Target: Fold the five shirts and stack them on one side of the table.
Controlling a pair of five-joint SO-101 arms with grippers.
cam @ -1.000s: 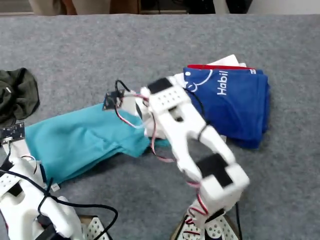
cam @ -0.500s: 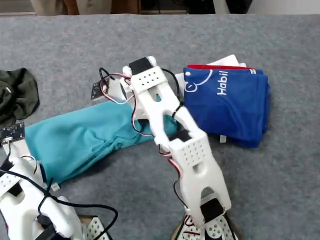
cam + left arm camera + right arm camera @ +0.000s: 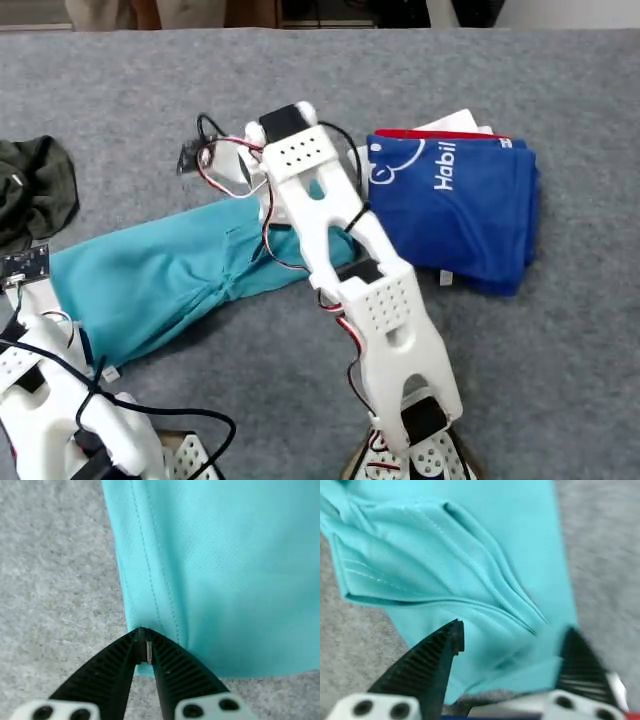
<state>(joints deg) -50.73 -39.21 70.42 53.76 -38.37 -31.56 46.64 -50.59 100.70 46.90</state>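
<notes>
Teal shirt [image 3: 160, 275] lies part-folded on the bench beside the stack [image 3: 470, 210], which seems to hold three. Left claw [image 3: 145, 650] is clamped on its hem farthest from the stack; right claw [image 3: 512, 630] gapes over its nearer end. Well beyond, a green shirt [image 3: 35, 190] is crumpled, not yet folded.

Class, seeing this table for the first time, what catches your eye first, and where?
A long turquoise cloth shirt lies stretched from the left front of the grey table towards its middle, the left claw shut on its hem and the open right claw above its bunched far end. To the right sits a folded blue shirt.
</notes>
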